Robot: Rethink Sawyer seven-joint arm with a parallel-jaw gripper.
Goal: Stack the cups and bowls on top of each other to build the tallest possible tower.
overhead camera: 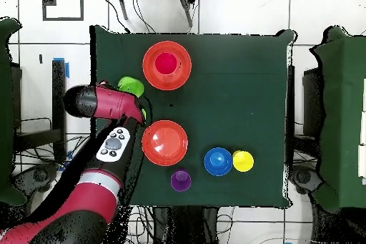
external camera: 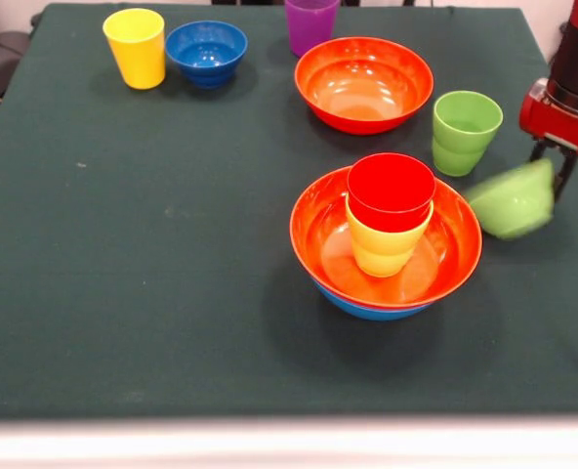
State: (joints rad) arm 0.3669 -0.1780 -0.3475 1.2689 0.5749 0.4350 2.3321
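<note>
The tower stands right of the table's middle, toward the near edge: a light-blue bowl (external camera: 372,308), an orange-red bowl (external camera: 318,230) in it, a yellow-orange cup (external camera: 382,252) and a red cup (external camera: 391,191) on top. It also shows in the overhead view (overhead camera: 166,64). My gripper (external camera: 555,171) is at the right edge, shut on the rim of the small lime green bowl (external camera: 512,200), which hangs tilted above the cloth. That bowl shows beside my arm in the overhead view (overhead camera: 130,85). A lime green cup (external camera: 465,132) stands just left of the gripper.
A second orange-red bowl (external camera: 364,83) sits behind the tower. A purple cup (external camera: 310,21), a small dark blue bowl (external camera: 207,51) and a yellow cup (external camera: 136,47) stand along the far edge. My arm (overhead camera: 100,103) reaches in over the table's side.
</note>
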